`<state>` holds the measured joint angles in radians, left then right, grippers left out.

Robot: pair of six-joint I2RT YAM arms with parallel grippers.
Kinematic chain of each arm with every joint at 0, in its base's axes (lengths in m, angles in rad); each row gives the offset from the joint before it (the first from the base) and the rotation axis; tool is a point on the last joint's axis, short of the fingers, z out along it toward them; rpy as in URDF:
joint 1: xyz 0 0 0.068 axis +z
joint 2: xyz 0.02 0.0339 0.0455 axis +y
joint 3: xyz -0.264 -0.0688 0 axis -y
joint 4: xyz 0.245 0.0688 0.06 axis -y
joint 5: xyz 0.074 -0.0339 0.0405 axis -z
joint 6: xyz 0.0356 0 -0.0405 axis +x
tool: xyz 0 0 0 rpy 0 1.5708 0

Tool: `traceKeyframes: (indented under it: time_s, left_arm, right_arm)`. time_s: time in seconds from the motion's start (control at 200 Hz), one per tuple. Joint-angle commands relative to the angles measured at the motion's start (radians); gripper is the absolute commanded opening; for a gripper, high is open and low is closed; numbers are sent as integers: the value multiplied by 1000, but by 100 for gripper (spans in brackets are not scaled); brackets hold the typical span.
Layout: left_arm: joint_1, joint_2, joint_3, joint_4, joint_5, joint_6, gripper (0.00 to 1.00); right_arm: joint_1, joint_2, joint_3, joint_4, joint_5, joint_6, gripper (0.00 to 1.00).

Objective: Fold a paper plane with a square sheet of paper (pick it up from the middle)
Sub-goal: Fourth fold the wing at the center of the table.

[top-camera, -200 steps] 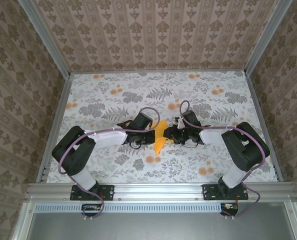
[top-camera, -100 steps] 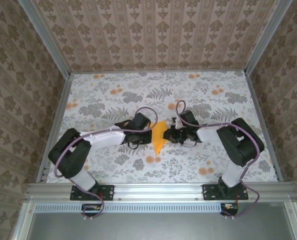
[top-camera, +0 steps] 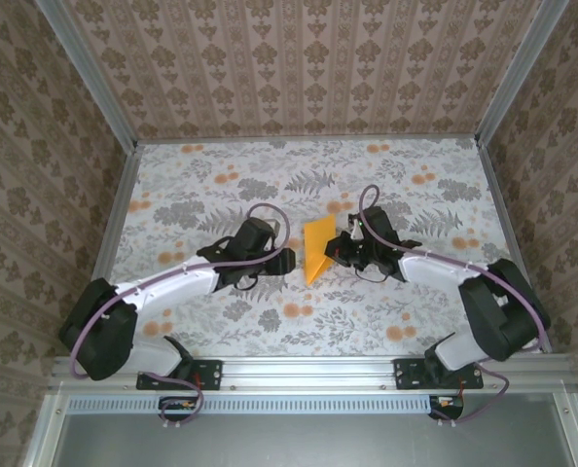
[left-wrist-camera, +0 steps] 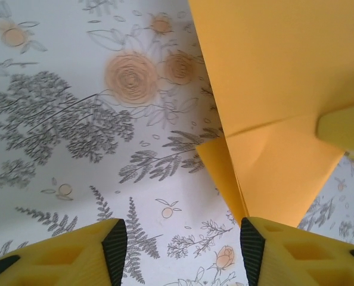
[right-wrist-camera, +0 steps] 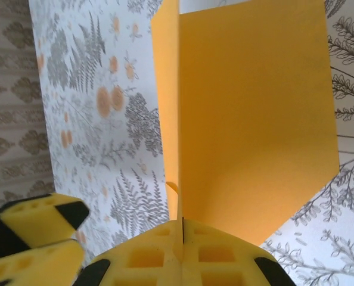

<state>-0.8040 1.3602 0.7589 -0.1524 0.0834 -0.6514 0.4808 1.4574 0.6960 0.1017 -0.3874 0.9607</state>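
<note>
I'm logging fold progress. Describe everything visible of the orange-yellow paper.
The orange-yellow paper is thin, plain and matte, and already folded: layered flaps with sharp creases taper to a point at its near end. One panel stands up from the right end effector, whose fingers are shut on its folded edge. The left end effector is open beside the pointed end; whether it touches cannot be told. The paper sits mid-table over the floral cloth.
</note>
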Motion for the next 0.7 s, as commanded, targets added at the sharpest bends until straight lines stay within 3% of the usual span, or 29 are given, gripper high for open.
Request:
traceKeyframes:
  time_s: [0.0,0.26,0.4,0.695]
  left_arm:
    - [-44,-6,-3,90,22,139,58]
    - [-143,39,13,183,-30,343,60]
    - [-156,86,-21,275,8,426,51]
    - [-181,141,-111,498,35,525,49]
  right_arm:
    - [35,-50,-18,-123,152,116,2]
    - [102,-56,32,-238,290,238,1]
    - [120,-22,40,-244,291,313,1]
    - [125,2,28,-217,268,456,0]
